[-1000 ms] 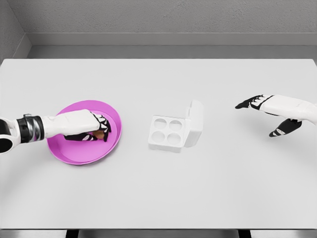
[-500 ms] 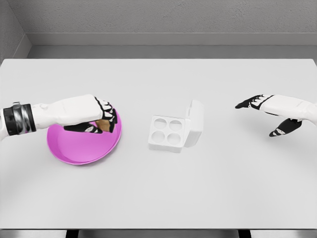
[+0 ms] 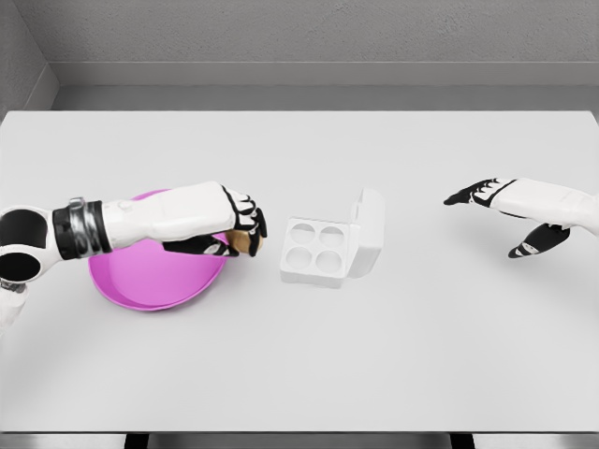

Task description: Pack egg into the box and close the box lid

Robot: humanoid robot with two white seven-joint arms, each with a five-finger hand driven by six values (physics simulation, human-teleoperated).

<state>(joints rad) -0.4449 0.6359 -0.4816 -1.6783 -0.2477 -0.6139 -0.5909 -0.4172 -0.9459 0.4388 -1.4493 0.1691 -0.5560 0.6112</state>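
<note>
The left hand (image 3: pixel 229 224) is closed around a brown egg (image 3: pixel 245 243), of which only a small part shows beneath the curled fingers (image 3: pixel 251 217). The hand is held above the table (image 3: pixel 299 355), between the pink plate (image 3: pixel 150 281) and the white box (image 3: pixel 332 245), just past the plate's right rim and near the box's left side without touching it. The left arm reaches in from the lower left and crosses over the plate. The box sits near the middle of the table with its lid (image 3: pixel 368 229) open, standing up along the right side of the tray. The tray's four round cups are in plain view and hold nothing. The right hand (image 3: pixel 510 210) hangs over the right side of the table, well apart from the box, its fingers loosely spread with the thumb pointing down, and it holds nothing. Behind the table runs a grey wall (image 3: pixel 299 37).
</note>
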